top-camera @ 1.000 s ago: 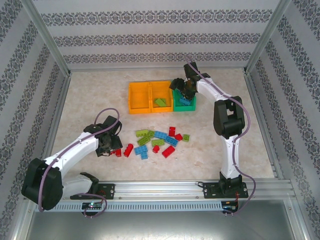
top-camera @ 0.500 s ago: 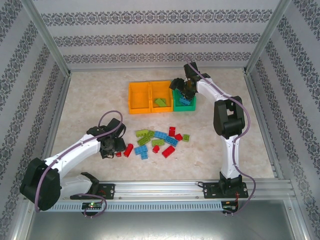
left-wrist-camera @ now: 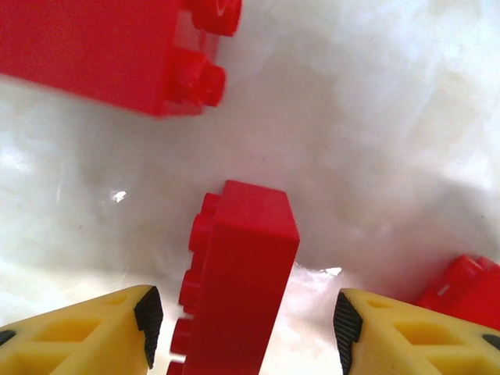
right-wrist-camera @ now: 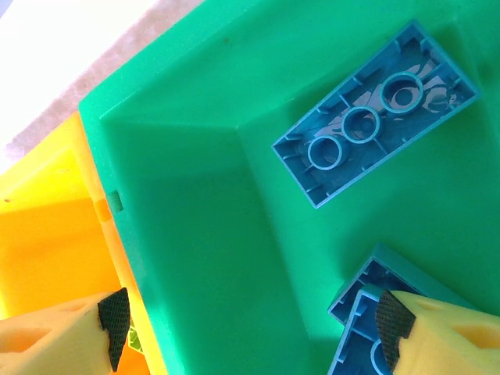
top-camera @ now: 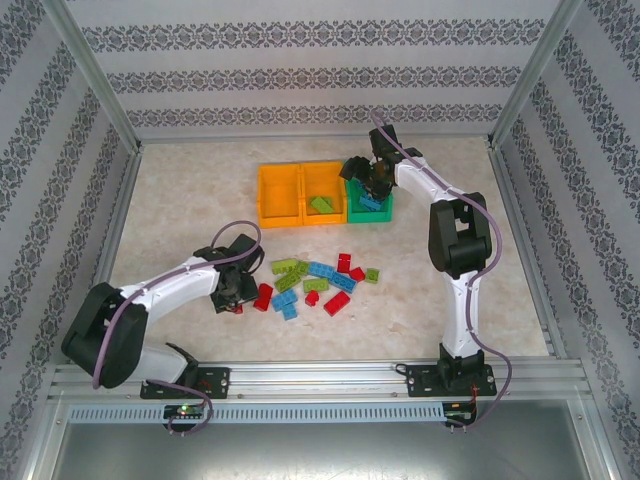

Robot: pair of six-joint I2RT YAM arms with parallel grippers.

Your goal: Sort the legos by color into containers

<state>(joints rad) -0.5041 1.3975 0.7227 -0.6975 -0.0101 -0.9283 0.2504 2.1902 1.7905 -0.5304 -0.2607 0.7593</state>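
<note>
Nearest me, my left claw [left-wrist-camera: 246, 316] sat spread wide around a red brick [left-wrist-camera: 238, 273] on the table [left-wrist-camera: 375, 117], its fingers clear of the brick on both sides. Beyond lay the loose bricks [top-camera: 318, 280]. Farther back, my right claw [right-wrist-camera: 251, 322] hung open and empty over the green bin [right-wrist-camera: 195, 195], where blue bricks [right-wrist-camera: 375, 109] lay upside down, beside two orange bins [top-camera: 278, 195].

The pale marbled surface [top-camera: 180, 220] carries a loose scatter of red, green and blue bricks [top-camera: 320, 280] just right of the left gripper [top-camera: 236, 296]. One red brick [left-wrist-camera: 242, 266] lies between its jaws. Three bins stand touching in a row: the green bin [top-camera: 368, 216] under the right gripper [top-camera: 372, 190], and two orange bins [top-camera: 261, 195] to its left.
</note>
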